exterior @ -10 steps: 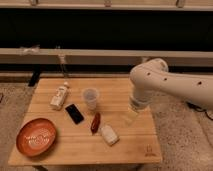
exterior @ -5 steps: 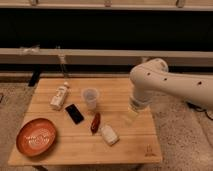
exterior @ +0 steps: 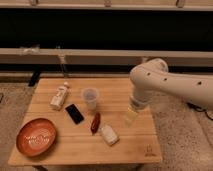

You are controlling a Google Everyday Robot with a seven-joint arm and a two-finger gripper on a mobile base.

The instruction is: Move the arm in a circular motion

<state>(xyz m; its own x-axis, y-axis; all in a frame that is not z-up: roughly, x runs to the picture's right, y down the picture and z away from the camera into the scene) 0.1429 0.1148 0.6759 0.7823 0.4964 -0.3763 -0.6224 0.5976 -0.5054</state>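
Observation:
The cream-white arm [exterior: 170, 85] of thick rounded segments with small dark holes comes in from the right edge and bends down over the right side of the wooden table [exterior: 60, 147]. Its gripper [exterior: 130, 116] hangs at the end of the downward segment, well above the tabletop near the right edge, to the right of the clear plastic cup [exterior: 90, 98]. It holds nothing that I can see.
On the table stand a white bottle [exterior: 59, 96] lying at the left, a black phone [exterior: 74, 113], a dark red packet [exterior: 95, 123], a white packet [exterior: 108, 134] and an orange bowl [exterior: 36, 136]. A long rail [exterior: 75, 55] runs behind the table.

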